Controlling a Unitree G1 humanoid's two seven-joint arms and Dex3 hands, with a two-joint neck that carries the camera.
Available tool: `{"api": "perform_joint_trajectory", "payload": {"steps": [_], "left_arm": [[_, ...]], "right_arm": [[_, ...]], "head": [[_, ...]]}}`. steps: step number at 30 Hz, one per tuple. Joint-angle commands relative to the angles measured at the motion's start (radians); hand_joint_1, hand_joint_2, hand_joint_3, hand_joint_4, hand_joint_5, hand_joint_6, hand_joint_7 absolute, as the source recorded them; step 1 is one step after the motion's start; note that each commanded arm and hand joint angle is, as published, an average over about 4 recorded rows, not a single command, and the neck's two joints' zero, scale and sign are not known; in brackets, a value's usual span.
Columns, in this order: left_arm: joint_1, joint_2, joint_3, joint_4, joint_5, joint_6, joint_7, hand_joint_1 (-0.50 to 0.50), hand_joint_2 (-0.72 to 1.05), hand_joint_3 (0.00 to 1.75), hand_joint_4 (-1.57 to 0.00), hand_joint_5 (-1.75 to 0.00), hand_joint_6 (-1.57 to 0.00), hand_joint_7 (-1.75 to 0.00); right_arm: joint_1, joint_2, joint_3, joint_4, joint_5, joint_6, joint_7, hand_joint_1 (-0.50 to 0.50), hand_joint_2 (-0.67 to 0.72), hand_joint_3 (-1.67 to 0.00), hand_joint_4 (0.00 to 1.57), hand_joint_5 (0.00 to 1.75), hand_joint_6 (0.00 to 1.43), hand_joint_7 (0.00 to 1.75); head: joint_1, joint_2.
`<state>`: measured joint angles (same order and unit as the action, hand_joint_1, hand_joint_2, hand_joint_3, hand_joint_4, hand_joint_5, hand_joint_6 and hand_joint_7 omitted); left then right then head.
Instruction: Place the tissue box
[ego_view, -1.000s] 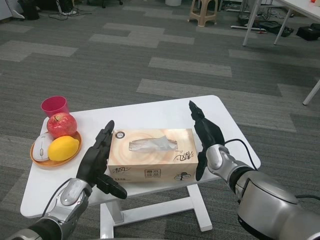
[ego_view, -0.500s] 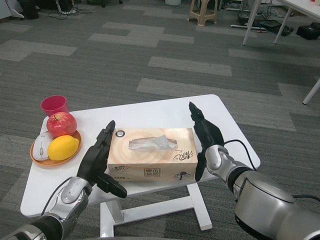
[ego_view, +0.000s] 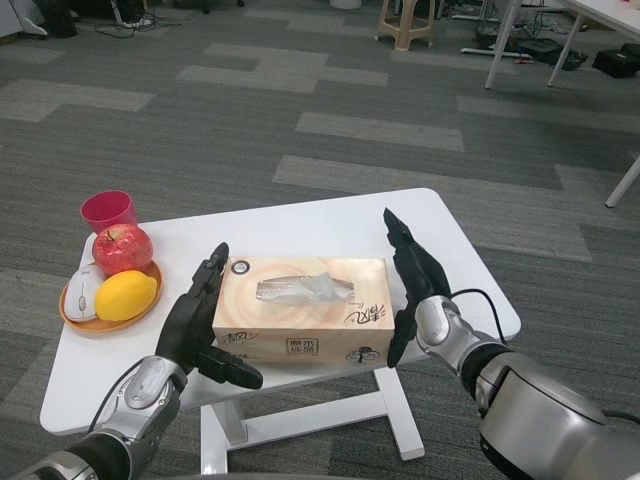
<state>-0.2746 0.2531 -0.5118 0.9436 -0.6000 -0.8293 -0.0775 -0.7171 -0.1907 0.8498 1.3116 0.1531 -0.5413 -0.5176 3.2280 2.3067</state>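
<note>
So: one tissue box (ego_view: 303, 311) sits on the white table (ego_view: 330, 228), near the table's front edge, roughly mid-width. Long side faces the camera, tissue sticking out of the top slot.

Two hands, one on each short end of the box. Left hand (ego_view: 196, 320) lies flat against the box's left end, fingers extended and pointing away from the robot, thumb sticking out low in front of the box's lower left corner. Right hand (ego_view: 413, 287) is up against the box's right end, fingers straight, palm turned toward the box. Neither hand curls around anything, both are spread flat; the box is bracketed between the two palms (can't tell whether they actually press it, or whether the box is resting on the table or slightly off it).

Left of the box, at the table's left edge: one orange plate (ego_view: 78, 317) carrying three items, one red apple (ego_view: 122, 248) at the back, one yellow lemon (ego_view: 126, 295) in front of it, one white computer mouse (ego_view: 83, 288) just left of the lemon. One pink cup (ego_view: 108, 211) stands behind the plate, further from the box.

One small dark ring is printed on the box's top, near its back left corner.
</note>
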Motion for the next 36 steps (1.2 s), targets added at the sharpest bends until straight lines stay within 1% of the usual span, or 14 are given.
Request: {"api": "perform_joint_trajectory", "payload": {"steps": [1, 5, 8, 11, 13, 16, 20, 21, 23, 25, 27, 30, 33, 36], "left_arm": [[0.025, -0.005, 0.01, 0.01, -0.011, -0.017, -0.014, 0.5, -0.19, 0.0, 0.0, -0.31, 0.0, 0.0], [0.032, 0.002, 0.022, 0.007, -0.018, -0.019, -0.016, 0.5, -0.1, 0.0, 0.0, -0.31, 0.0, 0.0], [0.038, 0.007, 0.035, 0.004, -0.022, -0.019, -0.023, 0.5, -0.1, 0.0, 0.0, -0.31, 0.0, 0.0], [0.042, 0.008, 0.048, 0.003, -0.023, -0.019, -0.028, 0.5, -0.1, 0.0, 0.0, -0.31, 0.0, 0.0], [0.045, 0.008, 0.065, 0.003, -0.023, -0.019, -0.028, 0.5, -0.1, 0.0, 0.0, -0.31, 0.0, 0.0], [0.049, 0.009, 0.1, 0.002, -0.023, -0.022, -0.029, 0.5, -0.1, 0.0, 0.0, -0.31, 0.0, 0.0], [0.054, 0.012, 0.136, 0.0, -0.023, -0.027, -0.039, 0.5, -0.1, 0.0, 0.0, -0.41, 0.0, 0.0], [0.059, 0.013, 0.152, -0.004, -0.023, -0.028, -0.046, 0.5, -0.1, 0.0, 0.0, -0.38, 0.0, 0.0], [0.072, 0.015, 0.192, -0.02, -0.023, -0.031, -0.057, 0.5, -0.1, 0.0, 0.0, -0.38, 0.0, 0.0], [0.084, 0.017, 0.227, -0.042, -0.023, -0.034, -0.066, 0.5, -0.06, 0.0, 0.0, -0.41, 0.0, 0.0], [0.092, 0.02, 0.245, -0.058, -0.023, -0.034, -0.073, 0.5, -0.02, 0.0, 0.0, -0.41, 0.0, 0.0], [0.105, 0.029, 0.274, -0.093, -0.023, -0.034, -0.092, 0.5, -0.02, 0.0, 0.0, -0.41, 0.0, 0.0], [0.12, 0.046, 0.301, -0.144, -0.024, -0.029, -0.122, 0.5, 0.1, 0.0, 0.0, -0.33, 0.0, 0.0], [0.137, 0.073, 0.321, -0.218, -0.029, -0.005, -0.153, 0.5, 0.16, 0.0, 0.0, -0.38, 0.0, 0.0]], "right_arm": [[0.022, -0.021, -0.041, -0.03, 0.006, -0.012, 0.022, -0.29, 0.47, -0.04, 0.03, 0.0, 0.0, 0.0], [0.031, -0.036, -0.073, -0.035, 0.006, -0.015, 0.045, -0.29, 0.52, -0.04, 0.03, 0.0, 0.0, 0.0], [0.039, -0.05, -0.105, -0.038, 0.005, -0.019, 0.059, -0.29, 0.52, -0.08, 0.01, 0.0, 0.0, 0.0], [0.044, -0.059, -0.127, -0.043, 0.005, -0.021, 0.066, -0.29, 0.53, -0.08, 0.01, 0.0, 0.0, 0.0], [0.047, -0.068, -0.148, -0.047, 0.004, -0.022, 0.072, -0.29, 0.5, -0.04, 0.01, 0.0, 0.0, 0.0], [0.052, -0.082, -0.178, -0.05, 0.003, -0.022, 0.079, -0.29, 0.52, -0.06, 0.0, 0.0, 0.0, 0.0], [0.056, -0.097, -0.196, -0.057, 0.003, -0.023, 0.083, -0.29, 0.53, -0.08, 0.0, 0.0, 0.0, 0.0], [0.059, -0.103, -0.205, -0.064, 0.003, -0.025, 0.085, -0.29, 0.53, -0.08, 0.0, 0.0, 0.0, 0.0], [0.071, -0.116, -0.227, -0.087, 0.002, -0.029, 0.09, -0.29, 0.53, -0.08, 0.0, 0.0, 0.0, 0.0], [0.083, -0.128, -0.247, -0.117, 0.001, -0.032, 0.095, -0.29, 0.5, -0.08, 0.0, 0.0, 0.0, 0.0], [0.09, -0.136, -0.257, -0.139, 0.0, -0.033, 0.098, -0.29, 0.47, -0.08, 0.0, 0.0, 0.0, 0.0], [0.102, -0.148, -0.268, -0.177, 0.0, -0.034, 0.101, -0.29, 0.47, -0.08, 0.0, 0.0, 0.0, 0.0], [0.114, -0.159, -0.283, -0.221, 0.0, -0.034, 0.103, -0.29, 0.47, -0.08, 0.0, 0.0, 0.0, 0.0], [0.124, -0.167, -0.302, -0.261, 0.0, -0.034, 0.103, -0.29, 0.47, -0.08, 0.0, 0.0, 0.0, 0.0]], "head": [[0.004, 0.002], [0.007, 0.005], [0.008, 0.004], [0.007, 0.003], [0.009, 0.001], [0.009, -0.002], [0.014, -0.002], [0.016, -0.003], [0.018, -0.006], [0.02, -0.008], [0.02, -0.009], [0.019, -0.011], [0.018, -0.016], [0.019, -0.02]]}}
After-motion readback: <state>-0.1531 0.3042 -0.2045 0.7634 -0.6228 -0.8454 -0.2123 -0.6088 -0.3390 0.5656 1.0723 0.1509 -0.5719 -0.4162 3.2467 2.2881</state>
